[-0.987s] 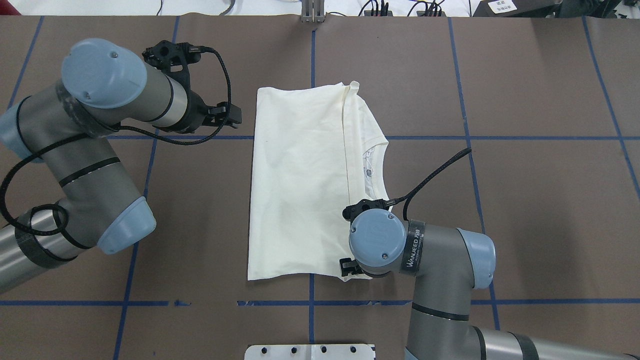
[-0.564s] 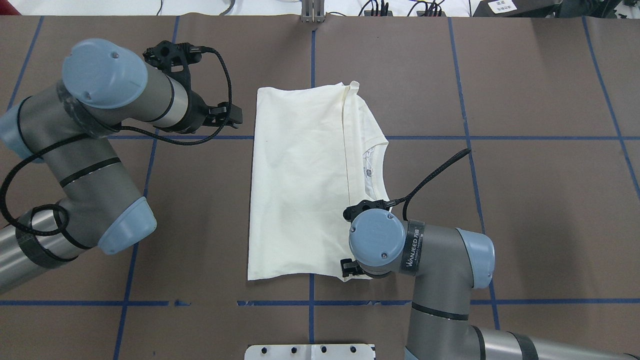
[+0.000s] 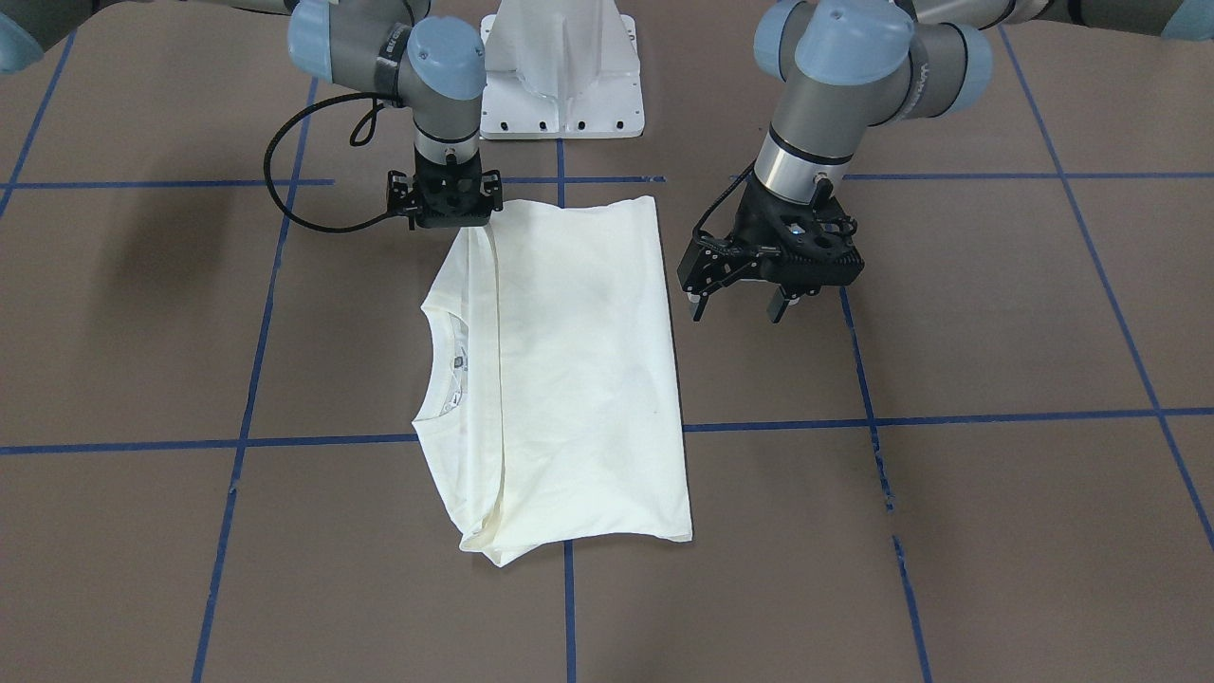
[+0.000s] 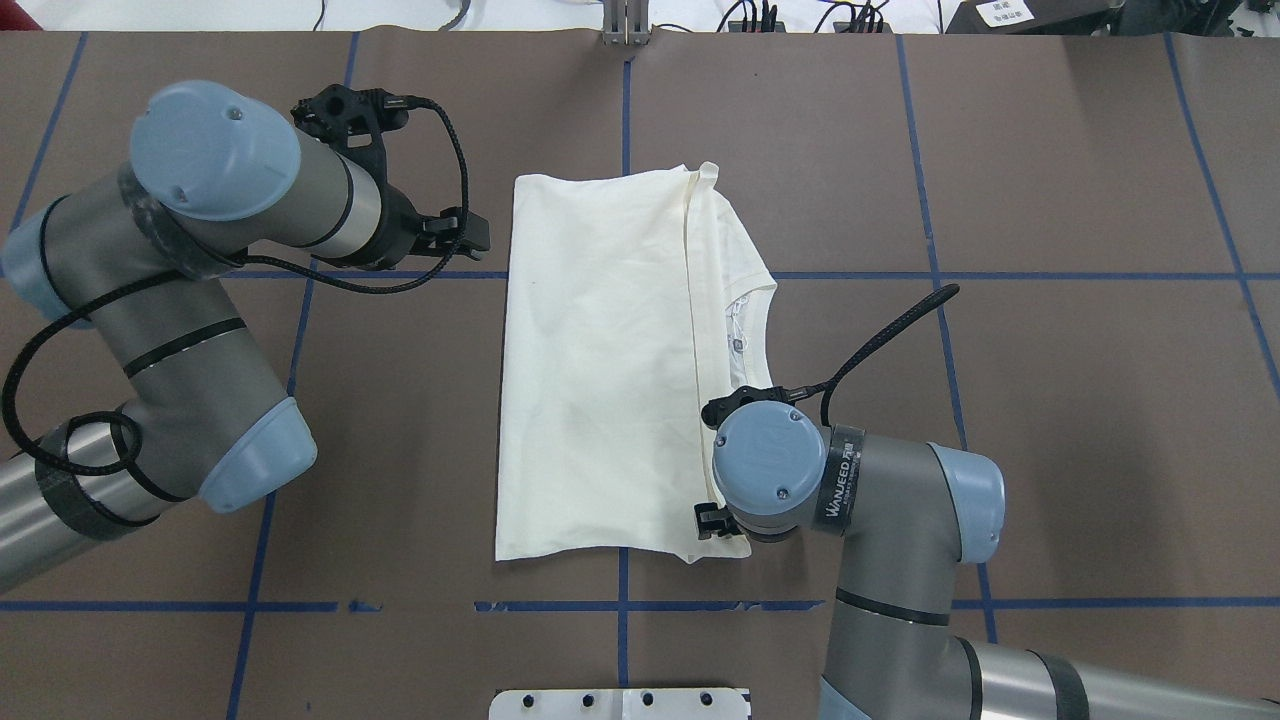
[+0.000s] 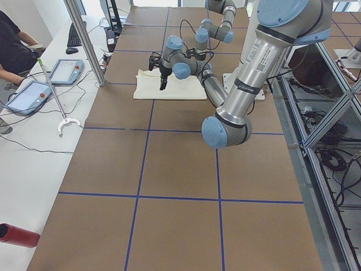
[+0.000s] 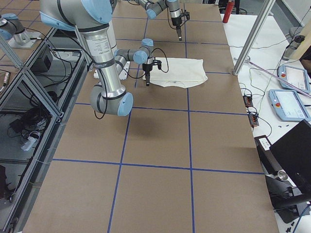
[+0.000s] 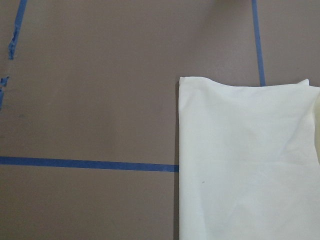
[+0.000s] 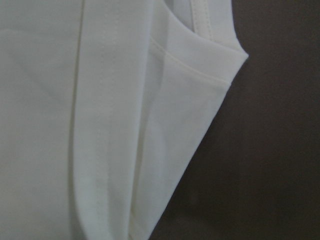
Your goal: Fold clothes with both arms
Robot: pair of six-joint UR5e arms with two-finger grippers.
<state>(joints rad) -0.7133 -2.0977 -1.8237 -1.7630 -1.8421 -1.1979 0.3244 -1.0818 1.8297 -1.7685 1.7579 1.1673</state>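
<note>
Lying flat on the brown bench [image 3: 948, 313], the cream T-shirt [image 3: 569, 379] is seen folded into a long rectangle, plain fabric uppermost, its collar [image 3: 444, 365] exposed along the edge on the right arm's side. From overhead the right hand [image 3: 446, 223] is almost wholly covered by its own wrist joint [image 4: 768, 460]. The front-facing view shows it pointed straight down at the shirt's collar-side corner, the one nearest the white pedestal [image 3: 560, 76]. Whether its fingers are parted or closed cannot be told. Only stacked fold layers and a stitched seam are given by the right wrist camera, with dark bench beside them.

The left hand [image 3: 736, 308] is shown in the front-facing view with fingers spread wide and nothing between them. It is tilted downward just beside the shirt's opposite long edge, apart from the cloth. Its wrist camera takes in the shirt's corner farthest from the pedestal. Bare bench crossed by blue tape [image 3: 948, 417] is seen on every side of the shirt.
</note>
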